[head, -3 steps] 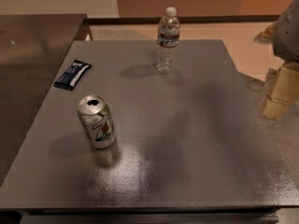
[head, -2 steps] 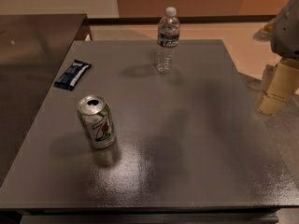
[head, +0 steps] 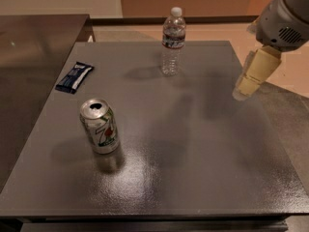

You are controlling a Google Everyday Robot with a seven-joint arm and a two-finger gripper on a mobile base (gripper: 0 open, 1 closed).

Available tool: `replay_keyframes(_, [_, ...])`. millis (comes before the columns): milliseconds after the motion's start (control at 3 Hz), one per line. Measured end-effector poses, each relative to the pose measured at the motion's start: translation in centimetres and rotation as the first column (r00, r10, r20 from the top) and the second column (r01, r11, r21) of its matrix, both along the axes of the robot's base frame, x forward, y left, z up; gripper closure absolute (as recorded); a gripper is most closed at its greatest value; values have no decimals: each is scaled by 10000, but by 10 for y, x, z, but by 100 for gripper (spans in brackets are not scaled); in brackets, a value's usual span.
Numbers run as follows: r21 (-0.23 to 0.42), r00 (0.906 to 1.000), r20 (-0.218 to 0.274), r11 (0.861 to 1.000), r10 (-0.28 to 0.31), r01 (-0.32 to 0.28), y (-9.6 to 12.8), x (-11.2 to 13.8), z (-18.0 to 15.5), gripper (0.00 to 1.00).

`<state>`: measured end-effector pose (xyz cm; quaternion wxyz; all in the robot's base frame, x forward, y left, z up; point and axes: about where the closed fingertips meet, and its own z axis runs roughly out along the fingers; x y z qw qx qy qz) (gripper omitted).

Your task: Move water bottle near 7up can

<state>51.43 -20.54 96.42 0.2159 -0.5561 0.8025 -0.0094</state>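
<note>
The water bottle (head: 173, 41) stands upright at the far middle of the grey table (head: 193, 144); it is clear and ribbed with a white cap and a dark label band. The 7up can (head: 100, 126) stands upright at the near left, silver-white with a green and red "7". My gripper (head: 251, 79) hangs over the table's right edge, well right of the bottle and level with its base, touching nothing. The bottle and the can stand far apart.
A flat dark blue snack wrapper (head: 74, 77) lies near the table's left edge. A darker counter (head: 34, 62) adjoins the table on the left. Beige floor (head: 289, 81) shows past the far and right edges.
My gripper and arm have moved left, in over the table's right edge toward the bottle. The bottle, can and wrapper have not moved.
</note>
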Motion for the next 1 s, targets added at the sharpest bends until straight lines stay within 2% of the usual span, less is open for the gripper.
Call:
replay_keyframes(333, [691,9993,254,9973,-285,266,12,43,-6,0])
replay_keyframes(1000, [2033,9962,497,9773,-717,602,47,119,-17,0])
